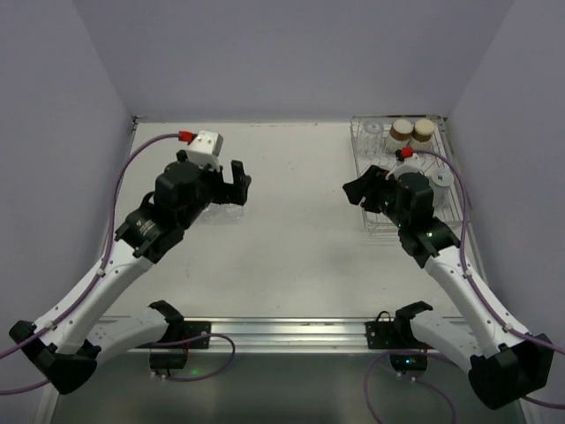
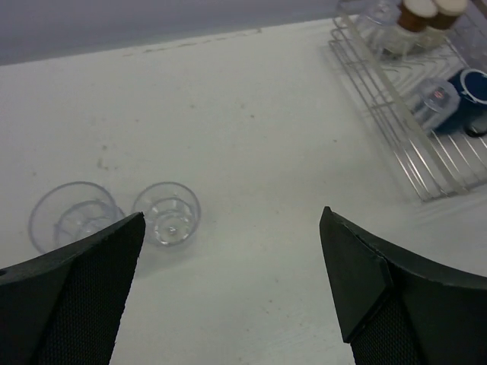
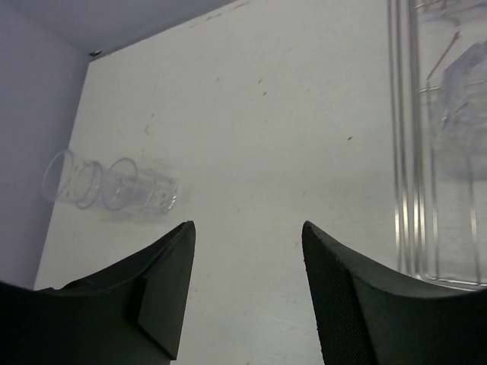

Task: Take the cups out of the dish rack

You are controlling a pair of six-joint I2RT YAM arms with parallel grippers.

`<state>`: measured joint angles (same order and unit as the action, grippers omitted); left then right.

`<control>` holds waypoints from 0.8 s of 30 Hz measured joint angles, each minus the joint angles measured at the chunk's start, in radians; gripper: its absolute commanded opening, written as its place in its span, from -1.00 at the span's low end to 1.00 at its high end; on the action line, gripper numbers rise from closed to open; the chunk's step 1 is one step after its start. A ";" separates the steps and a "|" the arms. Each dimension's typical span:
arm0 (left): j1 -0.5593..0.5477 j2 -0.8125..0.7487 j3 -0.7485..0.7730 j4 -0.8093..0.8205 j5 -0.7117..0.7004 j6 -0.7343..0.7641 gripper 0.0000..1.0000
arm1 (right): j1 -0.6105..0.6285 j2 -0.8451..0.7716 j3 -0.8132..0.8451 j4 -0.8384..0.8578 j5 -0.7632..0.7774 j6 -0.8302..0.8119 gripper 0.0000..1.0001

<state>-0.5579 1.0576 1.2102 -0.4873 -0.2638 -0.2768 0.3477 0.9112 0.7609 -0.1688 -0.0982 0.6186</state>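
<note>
Two clear glass tumblers (image 2: 76,215) (image 2: 167,213) stand upright on the white table, just beyond my left gripper's left finger. My left gripper (image 2: 232,217) is wide open with mostly bare table between its fingers. The dish rack (image 2: 426,163) is at the far right and holds two cream cups with brown bands (image 2: 417,14), a clear tumbler (image 2: 435,97) and the dark blue mug (image 2: 472,87). My right gripper (image 3: 247,226) hovers over the table just left of the dish rack (image 3: 411,152). Its fingers are apart and hold nothing.
The table is walled at the back and on both sides (image 1: 265,53). The dish rack (image 1: 446,208) fills the back right corner, with the cream cups (image 1: 402,132) at its far end. My right arm (image 1: 415,208) reaches over the rack's near part.
</note>
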 measured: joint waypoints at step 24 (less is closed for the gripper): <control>-0.157 -0.271 -0.376 0.232 0.295 0.064 1.00 | -0.222 0.627 0.453 -0.195 0.360 -0.229 0.66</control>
<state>-0.7147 0.7868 0.8345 -0.2550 0.0311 -0.2127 0.1257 1.5379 1.2140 -0.3634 0.2619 0.3897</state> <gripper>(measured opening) 0.997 0.824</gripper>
